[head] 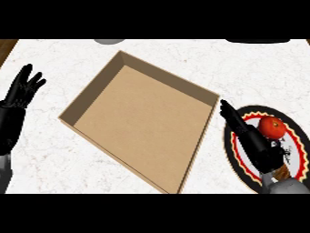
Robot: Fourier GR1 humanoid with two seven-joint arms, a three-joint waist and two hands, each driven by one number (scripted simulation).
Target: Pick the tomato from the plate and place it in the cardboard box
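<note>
A red tomato (272, 126) sits on a round plate (303, 150) with a black rim and red zigzag trim, at the right of the counter. My right hand (251, 139) lies over the plate's left part, fingers straight and pointing up-left, just left of the tomato and not holding it. An open, shallow cardboard box (140, 119) lies tilted in the middle of the counter, with nothing inside. My left hand (19, 93) rests open at the left edge, fingers up.
The white marbled counter (251, 68) has wooden strips at both far corners. A grey object (108, 41) and a dark object (258, 41) show partly at the top edge.
</note>
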